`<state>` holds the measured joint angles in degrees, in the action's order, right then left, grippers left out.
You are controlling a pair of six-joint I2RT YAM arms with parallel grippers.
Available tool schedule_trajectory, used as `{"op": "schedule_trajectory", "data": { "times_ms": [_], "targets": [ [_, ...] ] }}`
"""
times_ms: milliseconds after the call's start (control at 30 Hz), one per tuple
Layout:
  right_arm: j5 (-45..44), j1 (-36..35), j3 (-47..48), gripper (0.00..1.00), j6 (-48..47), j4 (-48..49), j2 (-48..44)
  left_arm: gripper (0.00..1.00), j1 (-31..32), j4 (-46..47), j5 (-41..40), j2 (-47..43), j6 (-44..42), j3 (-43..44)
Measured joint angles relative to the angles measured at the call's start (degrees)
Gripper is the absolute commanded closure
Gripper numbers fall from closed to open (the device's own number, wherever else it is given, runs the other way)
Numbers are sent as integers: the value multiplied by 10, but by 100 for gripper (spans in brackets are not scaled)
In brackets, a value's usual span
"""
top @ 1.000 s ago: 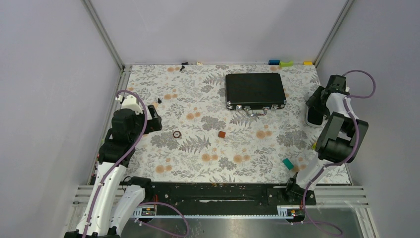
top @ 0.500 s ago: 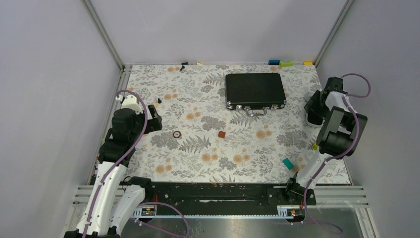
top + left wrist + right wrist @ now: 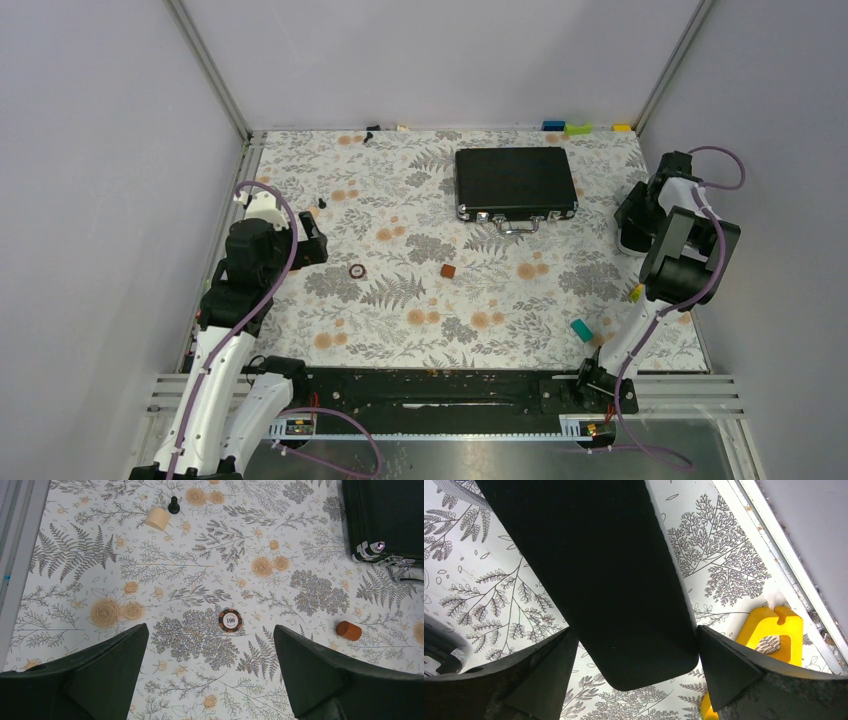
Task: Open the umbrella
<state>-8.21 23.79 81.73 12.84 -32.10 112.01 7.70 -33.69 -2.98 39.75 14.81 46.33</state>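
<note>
Floral table (image 3: pixel 400 300) — right end effector (image 3: pixel 634 630) wide, straddling flat black object

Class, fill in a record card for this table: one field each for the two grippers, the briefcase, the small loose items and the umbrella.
left gripper: open, above the poker chip, touching nothing
right gripper: open, fingers either side of a flat black object with a rounded end; contact unclear
briefcase: closed, lying flat, handle on its near side
small items: poker chip marked 100, brown cylinder, teal block, yellow piece
umbrella: no lavender canopy visible in any view
</note>
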Motion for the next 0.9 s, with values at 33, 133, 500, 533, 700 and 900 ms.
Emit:
{"op": "schedule_trajectory", "data": {
  "times_ms": [33,133,500,533,700,900],
  "targets": [
    [1,0,1,5,0,-2,0,1,0,0,0,0,0,0],
    [3,0,10,5,0,-12,6,1,0,0,0,-1,0,0],
    [3,0,33,29,-1,-34,26,1,0,0,7,-4,0,0],
    [3,0,29,34,0,-30,24,1,0,0,8,-4,0,0],
    [13,0,-5,52,8,-3,4,1,0,0,11,-4,0,0],
    [43,-5,-63,65,20,20,-40,1,0,1,13,-4,0,-1]
  ]
}}
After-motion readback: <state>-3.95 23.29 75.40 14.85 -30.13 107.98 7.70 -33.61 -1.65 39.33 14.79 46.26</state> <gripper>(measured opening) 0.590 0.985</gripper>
